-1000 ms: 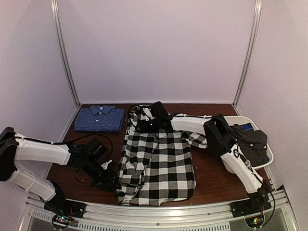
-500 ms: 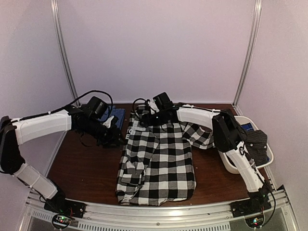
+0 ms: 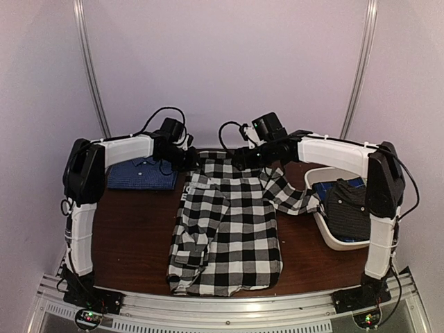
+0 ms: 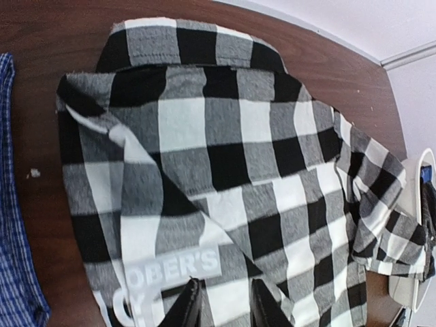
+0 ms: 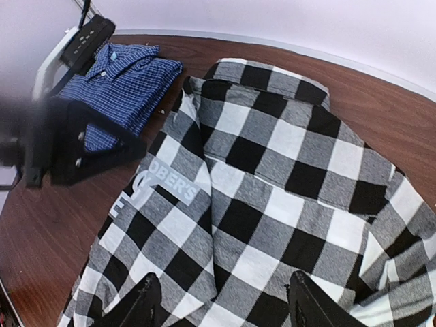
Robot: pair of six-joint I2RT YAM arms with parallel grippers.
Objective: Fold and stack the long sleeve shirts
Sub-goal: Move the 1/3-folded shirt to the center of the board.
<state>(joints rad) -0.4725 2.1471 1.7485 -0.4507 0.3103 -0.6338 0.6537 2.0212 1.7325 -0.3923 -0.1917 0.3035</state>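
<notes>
The black-and-white checked shirt [image 3: 225,229] lies spread flat mid-table, collar toward the back, its left side folded in and one sleeve trailing toward the basket. A dark blue shirt [image 3: 142,173] lies folded at the back left. The charcoal dotted shirt [image 3: 349,208] is bunched in the basket. My left gripper [image 3: 193,159] hovers over the checked shirt's [image 4: 218,150] left shoulder, fingers [image 4: 187,306] slightly apart, nothing between them. My right gripper [image 3: 241,159] hangs over the collar end of the checked shirt [image 5: 272,177], fingers [image 5: 139,303] wide open and empty.
A white oval basket [image 3: 333,239] stands at the right edge, with something blue inside besides the dotted shirt. The folded blue shirt [image 5: 119,82] sits close left of the checked collar. White walls and metal posts close in the back and sides.
Both arms swung up and back to the collar end; the left came from the front-left table area. The checked shirt's right sleeve still lies spread toward the basket.
</notes>
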